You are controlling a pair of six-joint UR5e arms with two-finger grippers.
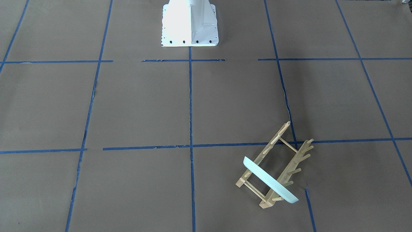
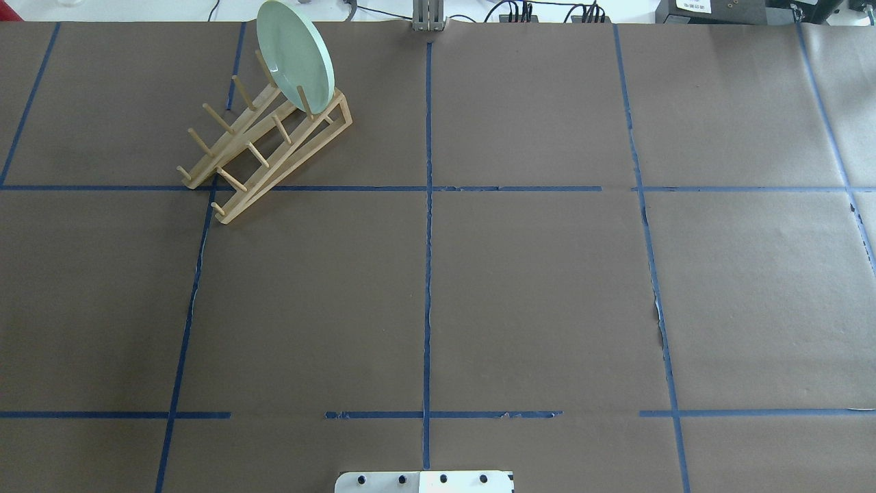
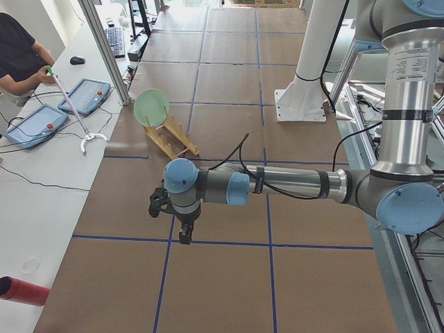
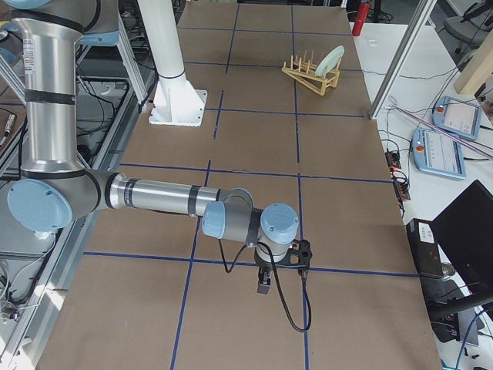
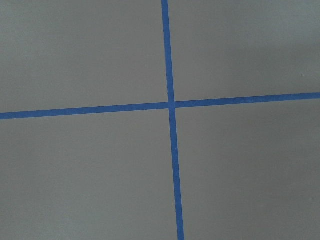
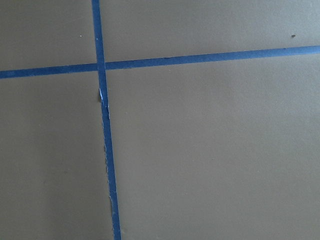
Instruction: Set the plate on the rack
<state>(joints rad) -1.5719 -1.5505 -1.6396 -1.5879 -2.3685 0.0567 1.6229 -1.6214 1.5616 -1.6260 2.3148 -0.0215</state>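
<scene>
The pale green plate stands on edge between the pegs at the far end of the wooden rack, at the far left of the table. In the front-facing view the plate sits across the rack at the lower right. My left gripper hangs over bare paper well away from the rack. My right gripper hangs at the other end of the table, far from the plate. Both show only in the side views, so I cannot tell if they are open or shut. The wrist views show only paper and tape.
Brown paper with a blue tape grid covers the table. The white robot pedestal stands at the near middle edge. An operator with a grabber stick and control tablets sits past the far edge.
</scene>
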